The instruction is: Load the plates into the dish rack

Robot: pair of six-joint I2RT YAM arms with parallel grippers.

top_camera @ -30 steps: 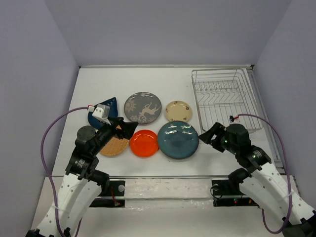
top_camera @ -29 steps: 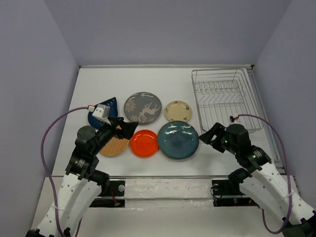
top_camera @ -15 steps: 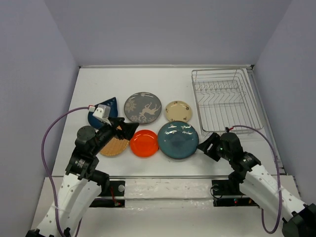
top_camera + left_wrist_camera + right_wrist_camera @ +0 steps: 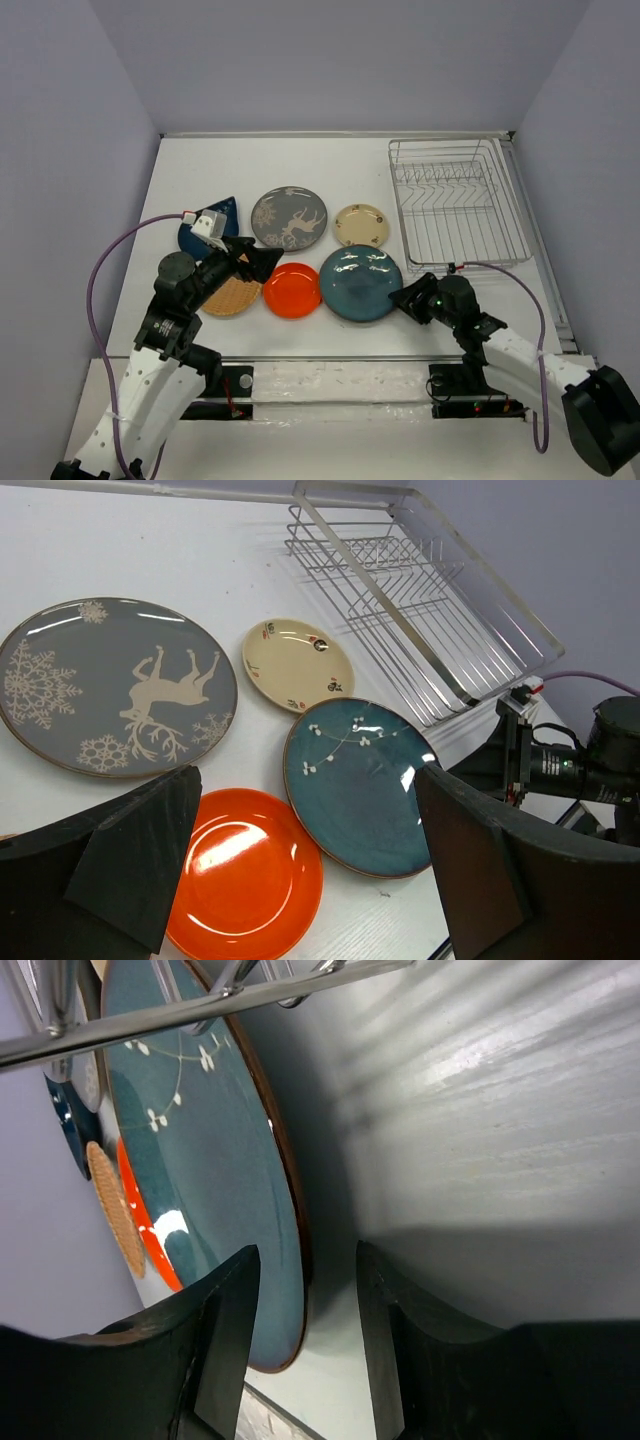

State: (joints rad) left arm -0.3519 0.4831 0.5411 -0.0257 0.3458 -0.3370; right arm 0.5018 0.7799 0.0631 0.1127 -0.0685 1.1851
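Note:
The large teal plate (image 4: 361,283) lies flat at the front middle of the table. My right gripper (image 4: 401,298) is low at its right rim and open. In the right wrist view the teal plate's rim (image 4: 290,1210) sits between the two spread fingers of that gripper (image 4: 305,1260), which are not closed on it. My left gripper (image 4: 262,262) hovers open and empty above the orange-red plate (image 4: 292,290) and the tan waffle plate (image 4: 232,296). The grey deer plate (image 4: 289,218), the cream plate (image 4: 361,225) and the dark blue leaf plate (image 4: 200,232) lie behind. The dish rack (image 4: 455,200) stands empty at the back right.
The left wrist view shows the deer plate (image 4: 115,685), cream plate (image 4: 298,665), teal plate (image 4: 365,780), orange-red plate (image 4: 245,875) and rack (image 4: 400,590) between my open left gripper's (image 4: 308,780) fingers. The table's front edge runs just in front of the right gripper.
My right arm has swung left and down from beside the rack to the teal plate's right rim. The left arm has barely moved. No plate has shifted.

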